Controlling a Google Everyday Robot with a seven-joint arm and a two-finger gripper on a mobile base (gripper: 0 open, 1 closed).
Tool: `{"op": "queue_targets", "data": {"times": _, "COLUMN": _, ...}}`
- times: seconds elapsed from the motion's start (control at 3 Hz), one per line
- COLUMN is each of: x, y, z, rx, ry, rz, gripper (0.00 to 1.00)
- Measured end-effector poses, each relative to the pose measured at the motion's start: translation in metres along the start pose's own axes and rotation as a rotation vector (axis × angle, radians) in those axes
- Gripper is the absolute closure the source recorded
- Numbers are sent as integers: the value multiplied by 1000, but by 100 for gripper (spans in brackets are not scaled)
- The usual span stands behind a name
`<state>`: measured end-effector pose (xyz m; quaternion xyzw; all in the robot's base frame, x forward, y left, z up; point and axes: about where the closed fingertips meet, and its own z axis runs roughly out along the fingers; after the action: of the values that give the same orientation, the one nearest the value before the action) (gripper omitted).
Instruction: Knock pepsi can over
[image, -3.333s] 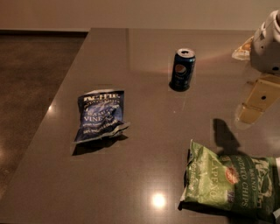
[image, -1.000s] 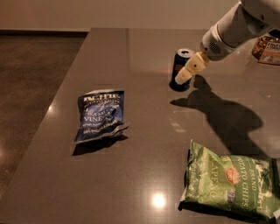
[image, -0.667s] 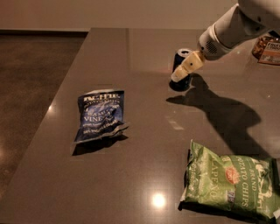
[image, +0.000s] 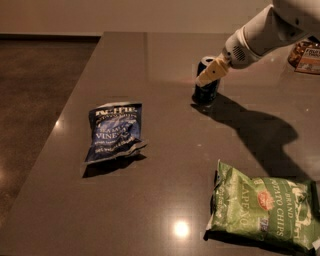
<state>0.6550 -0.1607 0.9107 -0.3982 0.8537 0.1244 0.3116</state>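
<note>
The pepsi can (image: 205, 90) is a small dark-blue can standing on the dark table (image: 165, 160) at the upper middle, still close to upright. My gripper (image: 210, 74) reaches in from the upper right on a white arm. Its pale finger lies across the can's upper front and covers much of the can's top and front.
A blue crinkled chip bag (image: 114, 131) lies left of centre. A green chip bag (image: 265, 207) lies at the lower right. A brown package (image: 306, 55) sits at the far right edge. The table's left edge drops to a dark floor (image: 35, 100).
The arm has swung from the right side of the table to the can. Over the last second the gripper has been closing at the can.
</note>
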Motion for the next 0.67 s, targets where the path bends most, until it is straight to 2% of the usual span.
{"op": "queue_targets", "data": {"times": 0.33, "x": -3, "y": 7, "z": -6, "rx": -24, "ry": -13, "rz": 3, "gripper": 61}}
{"op": "queue_targets", "data": {"times": 0.67, "x": -12, "y": 18, "z": -29, "rx": -32, "ry": 68, "rz": -49, "gripper": 92}}
